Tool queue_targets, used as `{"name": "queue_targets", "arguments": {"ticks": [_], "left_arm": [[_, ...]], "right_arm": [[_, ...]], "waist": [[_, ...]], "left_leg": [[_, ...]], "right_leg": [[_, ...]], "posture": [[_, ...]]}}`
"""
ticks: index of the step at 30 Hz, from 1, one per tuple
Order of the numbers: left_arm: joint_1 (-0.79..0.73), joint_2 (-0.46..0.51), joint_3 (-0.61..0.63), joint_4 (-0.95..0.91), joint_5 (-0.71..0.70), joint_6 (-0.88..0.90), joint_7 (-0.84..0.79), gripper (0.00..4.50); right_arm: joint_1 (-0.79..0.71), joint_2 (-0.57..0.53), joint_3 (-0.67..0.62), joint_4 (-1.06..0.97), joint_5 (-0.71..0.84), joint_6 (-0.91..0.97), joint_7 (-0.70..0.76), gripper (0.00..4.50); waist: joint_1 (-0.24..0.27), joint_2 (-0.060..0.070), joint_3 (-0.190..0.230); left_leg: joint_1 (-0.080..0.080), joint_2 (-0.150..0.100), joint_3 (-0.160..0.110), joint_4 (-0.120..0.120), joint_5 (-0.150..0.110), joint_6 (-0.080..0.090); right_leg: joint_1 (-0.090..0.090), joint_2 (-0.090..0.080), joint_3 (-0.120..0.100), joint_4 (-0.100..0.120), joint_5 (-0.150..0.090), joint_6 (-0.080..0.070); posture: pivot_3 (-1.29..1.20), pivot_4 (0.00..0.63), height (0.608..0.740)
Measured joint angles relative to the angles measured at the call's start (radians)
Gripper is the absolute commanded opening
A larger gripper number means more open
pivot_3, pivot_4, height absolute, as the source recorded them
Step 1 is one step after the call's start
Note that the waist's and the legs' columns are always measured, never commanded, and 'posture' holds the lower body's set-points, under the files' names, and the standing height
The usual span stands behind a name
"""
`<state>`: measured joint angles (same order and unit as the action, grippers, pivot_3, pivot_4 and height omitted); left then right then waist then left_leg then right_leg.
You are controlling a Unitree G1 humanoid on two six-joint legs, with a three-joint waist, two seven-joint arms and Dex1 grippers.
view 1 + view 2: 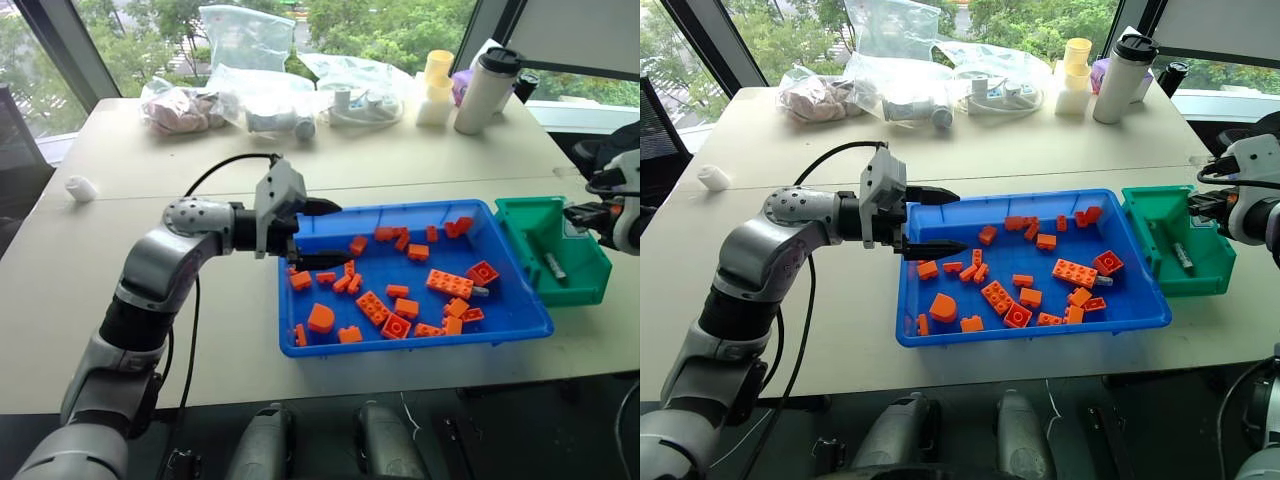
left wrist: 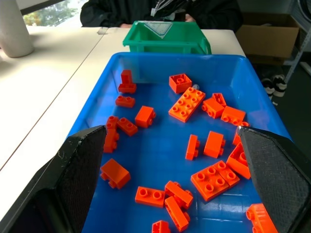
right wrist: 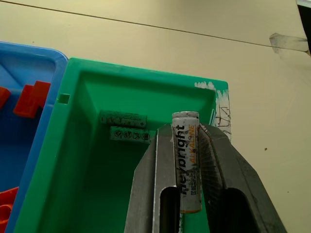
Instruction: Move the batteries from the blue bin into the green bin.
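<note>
**Battery Over the Green Bin: Release Hazards**

Above the green bin (image 3: 121, 160), the right gripper (image 3: 187, 165) carries one battery (image 3: 187, 160) lengthwise between its two fingers. The jaws stand only a battery's width apart, and the cell lies between them with its cap end projecting past the fingertips. Whether the fingers press on the cell or it merely rests between them cannot be told.

Inside the green bin, at least two batteries lie on the floor. Beside the green bin, touching its near wall, sits the blue bin (image 1: 300, 345) on the bench (image 1: 130, 160). A further silver-grey battery (image 1: 481, 292) appears partly under the orange bricks (image 1: 450, 284) at the blue bin's end nearest the green bin. At the blue bin's far end from the green bin, the left gripper (image 1: 315, 235) hangs over the rim with its jaws wide apart and nothing between them.

Judged hazards:

1. The carried cell sits toward the outer wall of the green bin. A release while the arm moves outward could send it over that wall onto the bench.
2. The cell could cling to one finger when the jaws part and fall late, outside the bin.
3. The remaining battery is crowded by bricks. A grasp there may close on a brick instead, or push the cell deeper under the pile.
</note>
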<state>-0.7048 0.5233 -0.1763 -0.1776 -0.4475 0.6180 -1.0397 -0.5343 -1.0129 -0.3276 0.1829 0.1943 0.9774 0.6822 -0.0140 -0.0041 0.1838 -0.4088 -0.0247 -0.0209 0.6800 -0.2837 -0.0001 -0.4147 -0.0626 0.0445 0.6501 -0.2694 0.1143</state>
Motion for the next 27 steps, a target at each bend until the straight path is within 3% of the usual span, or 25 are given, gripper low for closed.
{"name": "queue_targets", "arguments": {"ticks": [4,5,9,15,21,27], "left_arm": [[0.0,0.003,0.0,0.002,0.002,0.0,0.0,4.5],[0.0,0.004,0.0,0.002,0.002,0.0,0.0,4.5],[0.001,0.022,0.001,-0.006,-0.007,0.01,-0.006,4.5],[0.005,0.088,-0.003,-0.047,-0.018,0.023,-0.052,4.5],[0.009,0.119,-0.007,-0.061,0.006,0.011,-0.066,4.5],[0.043,0.09,-0.007,-0.068,0.006,0.016,-0.031,4.5]], "right_arm": [[0.009,0.0,0.005,0.0,0.007,0.001,-0.011,4.13],[0.007,0.0,0.006,0.0,0.007,-0.003,-0.011,4.47],[-0.005,-0.015,0.018,-0.023,0.041,-0.012,0.05,4.47],[0.105,-0.133,0.168,-0.286,0.118,-0.154,0.329,4.47],[0.104,-0.118,0.374,-0.289,0.089,-0.268,0.444,4.47],[0.035,-0.044,0.467,-0.253,0.045,-0.264,0.434,4.47]], "waist": [[0.001,0.0,0.0],[0.001,0.0,0.0],[0.001,0.0,0.0],[0.0,0.001,0.001],[0.002,0.001,0.001],[0.002,0.0,0.001]], "left_leg": [[0.0,0.0,0.0,0.0,0.0,0.0],[0.0,0.0,0.0,0.0,0.0,0.0],[0.0,0.0,0.0,0.0,0.0,0.0],[0.001,0.001,-0.001,0.0,0.0,0.0],[0.0,0.0,-0.001,0.001,0.0,0.0],[0.0,0.001,-0.001,0.001,0.0,0.0]], "right_leg": [[0.0,0.0,0.0,0.0,0.0,0.0],[0.0,0.0,0.0,0.0,0.0,0.0],[0.0,0.0,0.0,0.0,0.0,0.0],[0.001,0.001,-0.001,-0.001,0.0,0.0],[0.001,0.0,-0.001,-0.001,0.0,0.0],[0.0,0.0,-0.001,-0.001,0.0,0.0]], "posture": [[0.0,0.15,0.74],[0.0,0.15,0.74],[0.0,0.15,0.74],[0.0,0.15,0.74],[0.0,0.15,0.74],[0.0,0.15,0.74]]}}
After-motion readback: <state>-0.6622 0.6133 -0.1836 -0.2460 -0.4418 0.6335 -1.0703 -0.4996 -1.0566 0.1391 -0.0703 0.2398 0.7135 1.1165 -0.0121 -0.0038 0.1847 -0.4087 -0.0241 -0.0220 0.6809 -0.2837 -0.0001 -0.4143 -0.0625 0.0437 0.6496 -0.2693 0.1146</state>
